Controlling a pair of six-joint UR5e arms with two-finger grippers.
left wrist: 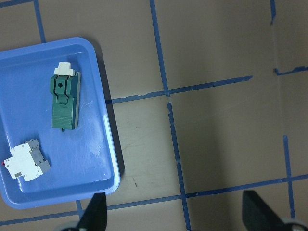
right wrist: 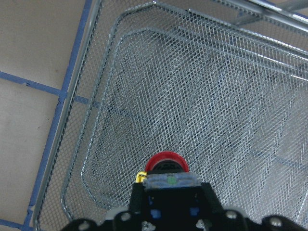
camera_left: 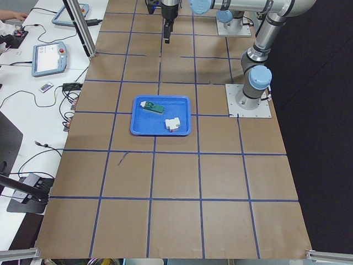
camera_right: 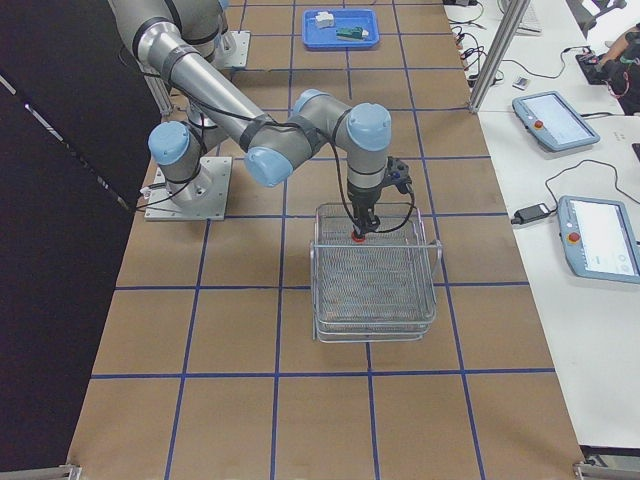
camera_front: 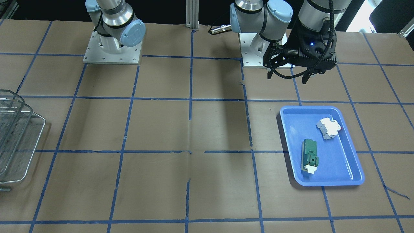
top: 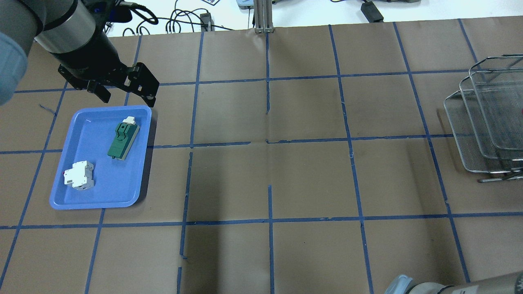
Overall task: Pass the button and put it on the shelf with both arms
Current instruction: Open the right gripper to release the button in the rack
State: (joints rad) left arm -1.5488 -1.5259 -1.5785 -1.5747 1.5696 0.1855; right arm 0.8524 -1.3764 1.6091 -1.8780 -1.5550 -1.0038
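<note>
Red-capped, yellow-collared push-button switch (right wrist: pixel 166 163): we find it pinched in the jaws of the right gripper (right wrist: pixel 167 180), over the silver wire-mesh shelf (right wrist: pixel 91 139). We judge placement is in hand, calling next for lowering and release. The left gripper (left wrist: pixel 176 211) has its jaws spread, holding nothing.

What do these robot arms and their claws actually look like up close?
The left arm and right arm are silver tubes with round light-blue joint caps, on square silver base plates. Each ends in a black two-finger gripper. The left gripper has a small blue light and a looping black braided cable; the right gripper is likewise black.
</note>
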